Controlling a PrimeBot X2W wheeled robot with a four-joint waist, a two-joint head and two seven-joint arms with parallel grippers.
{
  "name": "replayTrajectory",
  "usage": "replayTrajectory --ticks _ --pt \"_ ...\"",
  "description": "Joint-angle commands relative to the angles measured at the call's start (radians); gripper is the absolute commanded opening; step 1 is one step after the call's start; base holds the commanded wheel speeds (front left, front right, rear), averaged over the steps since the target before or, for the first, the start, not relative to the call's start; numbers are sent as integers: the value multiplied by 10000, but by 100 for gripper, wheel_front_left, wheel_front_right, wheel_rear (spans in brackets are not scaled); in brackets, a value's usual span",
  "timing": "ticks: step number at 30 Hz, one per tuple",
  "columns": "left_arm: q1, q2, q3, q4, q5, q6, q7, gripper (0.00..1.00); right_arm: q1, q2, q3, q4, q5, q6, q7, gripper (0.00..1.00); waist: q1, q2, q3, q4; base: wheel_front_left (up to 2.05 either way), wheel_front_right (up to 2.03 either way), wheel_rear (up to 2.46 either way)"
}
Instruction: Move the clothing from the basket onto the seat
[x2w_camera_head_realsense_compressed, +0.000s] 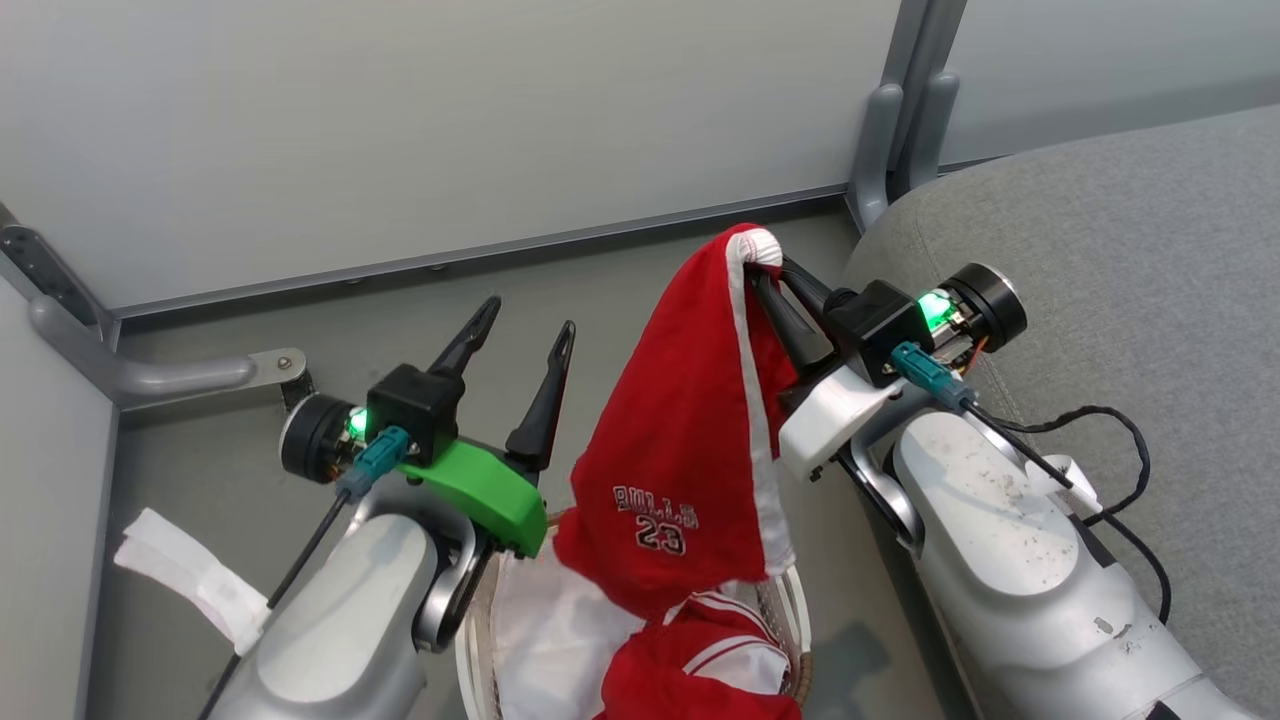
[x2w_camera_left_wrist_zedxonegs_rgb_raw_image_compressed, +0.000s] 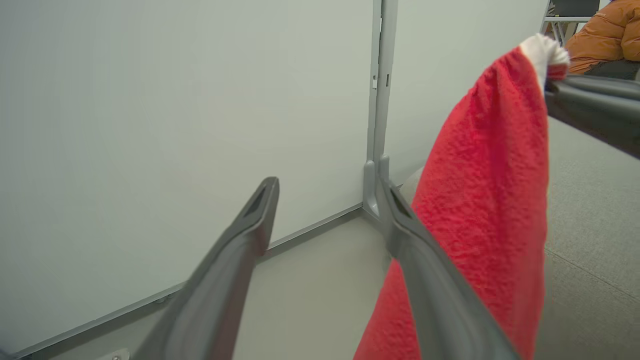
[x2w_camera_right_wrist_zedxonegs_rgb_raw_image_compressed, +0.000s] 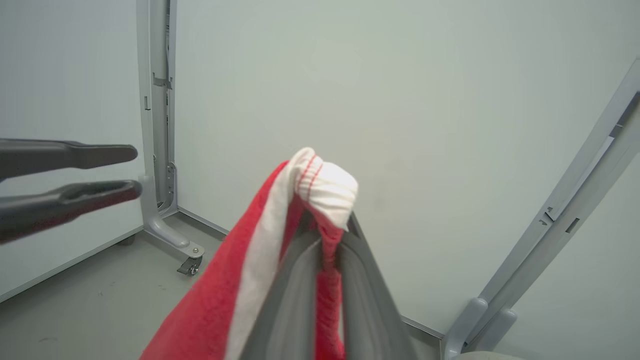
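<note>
My right gripper is shut on the white waistband of red shorts with white stripe trim and a "23" print, holding them up above the basket. In the right wrist view the fingers pinch the bunched band of the shorts. A second red and white garment lies in the basket on the white liner. My left gripper is open and empty, left of the hanging shorts. The grey seat lies to the right.
Pale partition panels with grey metal posts and feet stand behind on the grey floor. A caster foot sits near the left post. A person's orange jacket shows beyond the seat.
</note>
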Motion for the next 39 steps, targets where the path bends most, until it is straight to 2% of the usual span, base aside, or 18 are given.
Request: replayTrajectory --ticks 1,12,29,35,39 --pt "263 -54 108 -38 -105 71 -74 100 170 -33 -89 -47 -84 -10 -25 0 0 0 13 -13 0 0 0" --pt "1337 -275 629 -572 414 45 -75 100 78 -33 -969 -138 -412 -10 -25 0 0 0 202 -475 0 0 0" --pt "1048 -563 939 -958 1339 -210 -76 100 -403 -27 -3490 -677 -1188 -10 -25 0 0 0 1324 -3029 0 0 0" --pt "854 -619 889 -863 1591 -315 -66 100 -242 -21 -3992 -895 -1279 -10 -25 0 0 0 1653 -3502 0 0 0" --pt "772 -659 860 -838 1739 -337 -64 100 -113 -23 -3894 -880 -1393 -10 -25 0 0 0 1851 -3596 0 0 0"
